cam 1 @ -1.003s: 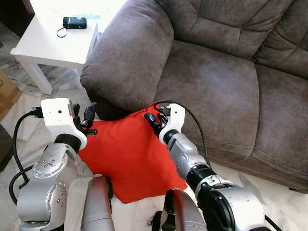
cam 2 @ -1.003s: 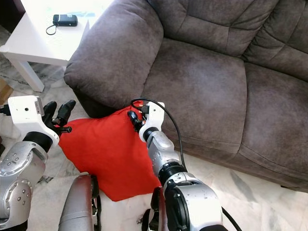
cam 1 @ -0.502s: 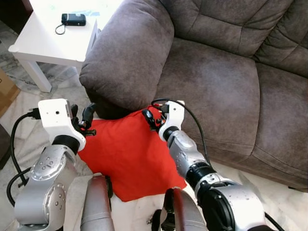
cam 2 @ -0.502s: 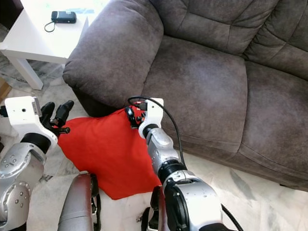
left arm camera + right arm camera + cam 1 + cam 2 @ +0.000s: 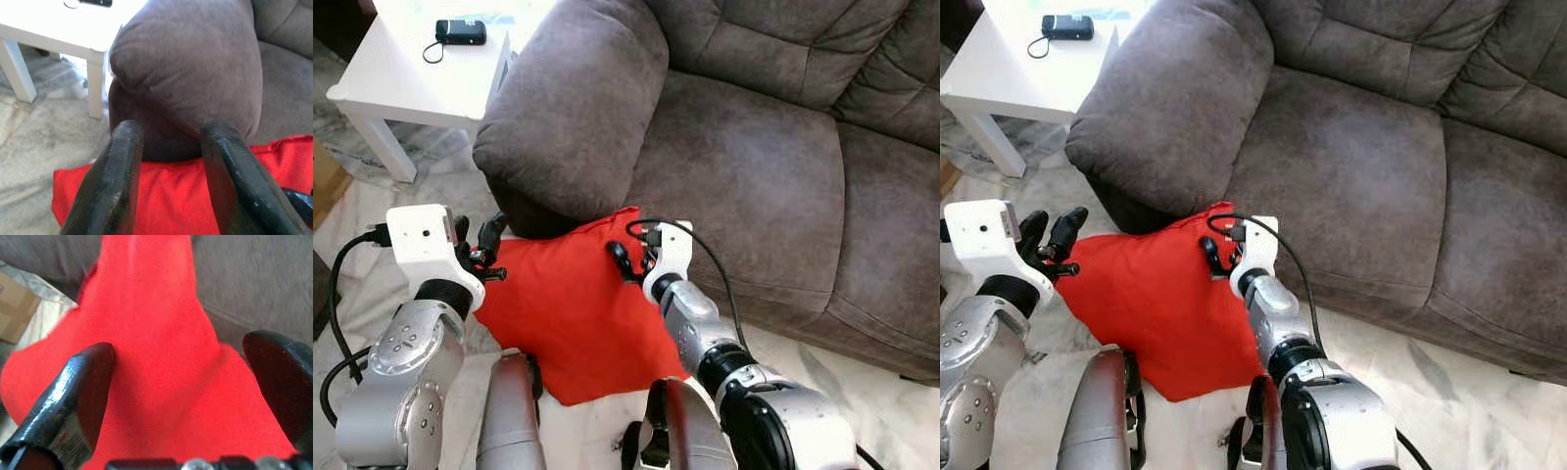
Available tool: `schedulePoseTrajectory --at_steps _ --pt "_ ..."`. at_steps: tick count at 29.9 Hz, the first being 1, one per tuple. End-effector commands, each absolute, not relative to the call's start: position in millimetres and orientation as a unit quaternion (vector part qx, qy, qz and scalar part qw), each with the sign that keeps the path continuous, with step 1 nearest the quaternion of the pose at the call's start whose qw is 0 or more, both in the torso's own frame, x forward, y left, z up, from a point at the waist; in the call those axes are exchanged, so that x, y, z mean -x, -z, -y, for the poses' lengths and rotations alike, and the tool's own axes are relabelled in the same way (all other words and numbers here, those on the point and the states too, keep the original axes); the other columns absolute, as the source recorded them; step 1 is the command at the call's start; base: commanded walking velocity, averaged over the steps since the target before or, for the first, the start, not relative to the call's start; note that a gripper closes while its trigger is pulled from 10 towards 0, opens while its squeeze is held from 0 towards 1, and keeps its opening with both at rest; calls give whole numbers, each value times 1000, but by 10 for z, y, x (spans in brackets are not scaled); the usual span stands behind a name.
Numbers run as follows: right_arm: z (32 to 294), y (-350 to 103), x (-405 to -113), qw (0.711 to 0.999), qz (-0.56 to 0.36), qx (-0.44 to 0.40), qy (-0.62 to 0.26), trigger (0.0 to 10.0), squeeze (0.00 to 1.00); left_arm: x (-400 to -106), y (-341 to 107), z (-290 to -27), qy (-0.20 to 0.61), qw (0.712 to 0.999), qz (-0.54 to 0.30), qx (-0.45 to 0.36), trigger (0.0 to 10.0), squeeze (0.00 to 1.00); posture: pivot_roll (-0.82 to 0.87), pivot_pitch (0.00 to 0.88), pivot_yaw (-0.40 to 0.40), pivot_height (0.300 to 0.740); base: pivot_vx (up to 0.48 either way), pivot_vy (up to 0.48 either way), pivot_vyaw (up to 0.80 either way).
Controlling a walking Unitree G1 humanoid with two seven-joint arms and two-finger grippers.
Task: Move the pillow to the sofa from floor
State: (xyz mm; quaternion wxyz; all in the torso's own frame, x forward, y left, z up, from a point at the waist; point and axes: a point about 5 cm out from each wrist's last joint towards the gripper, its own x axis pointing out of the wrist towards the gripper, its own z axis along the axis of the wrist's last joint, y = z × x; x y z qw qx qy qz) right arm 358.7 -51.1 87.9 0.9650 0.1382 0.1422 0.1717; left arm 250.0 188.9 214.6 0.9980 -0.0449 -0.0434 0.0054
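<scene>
Two pincers flank the soft red fabric pillow (image 5: 573, 313), which lies on the pale marbled floor (image 5: 1449, 392) propped against the front of the grey-brown suede sofa (image 5: 1351, 147), its upper corner just under the padded armrest. None of the transfer is done as you see it: the pillow has not left the floor and the sofa seat cushion is bare.

Your right pincer (image 5: 181, 387) is spread wide, one finger on either side of a raised ridge of red cloth; the fabric sits between the fingers, but nothing is clamped. In the head view it rests at the pillow's upper right part, close beside the sofa front.

Your left pincer (image 5: 168, 171) is likewise released, fingers parted, hovering just above the pillow's near left edge, with the armrest directly ahead of it. Beyond, a white tabletop (image 5: 401, 69) carries a small black device with a cord (image 5: 460, 32).

What remains, by judgement: closing on the cloth, lifting, carrying over the seat edge, and releasing.
</scene>
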Motion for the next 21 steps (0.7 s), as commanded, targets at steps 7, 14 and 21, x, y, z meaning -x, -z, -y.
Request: schedulePoseTrajectory --at_steps 7,14,21 --pt "502 -705 -3476 954 -171 -179 -169 10000 0 -2406 -2181 -1888 -9 997 43 60 10000 0 264 385 -205 626 0 0 0" --pt "437 -732 -3468 939 -167 -231 -190 10000 0 -2383 -2197 -1918 -23 995 47 87 10000 0 277 396 -206 626 0 0 0" --pt "271 -777 -3428 921 -159 -261 -243 10000 0 -2351 -2237 -1947 -36 992 54 109 10000 0 290 406 -212 626 0 0 0"
